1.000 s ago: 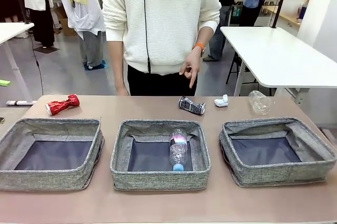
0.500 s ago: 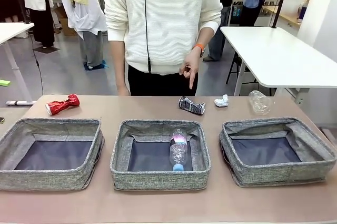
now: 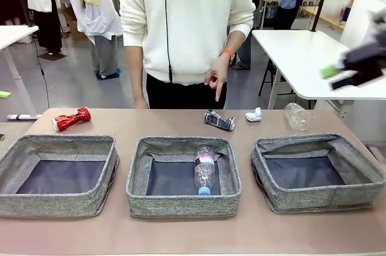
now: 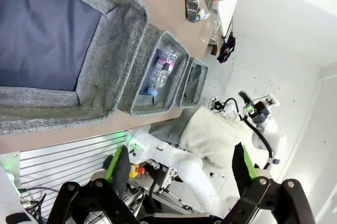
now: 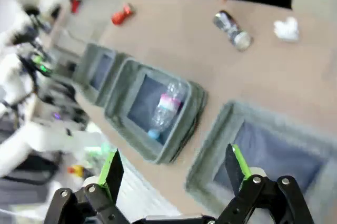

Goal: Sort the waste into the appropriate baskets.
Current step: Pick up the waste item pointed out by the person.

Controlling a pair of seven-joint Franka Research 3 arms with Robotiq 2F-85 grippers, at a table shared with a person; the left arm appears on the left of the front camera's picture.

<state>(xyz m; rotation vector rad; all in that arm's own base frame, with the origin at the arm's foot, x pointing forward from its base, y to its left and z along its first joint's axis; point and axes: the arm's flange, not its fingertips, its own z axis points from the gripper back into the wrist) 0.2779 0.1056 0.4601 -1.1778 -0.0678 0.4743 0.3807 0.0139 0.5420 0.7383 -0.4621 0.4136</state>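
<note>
**Three baskets, one bottle binned**

Near row of three baskets: left basket (image 3: 60,141) and right basket (image 3: 319,199) show bare bottoms, middle basket (image 3: 181,205) holds one clear bottle (image 3: 204,171) (blue cap nearest). Far worktop (image 3: 151,123): two cans, red can (image 3: 71,118) left, black-silver can (image 3: 219,120) centre; one tissue wad (image 3: 254,115) and one crumpled plastic (image 3: 297,116) right. Left jaws and right jaws wide apart, gripping nothing.
</note>
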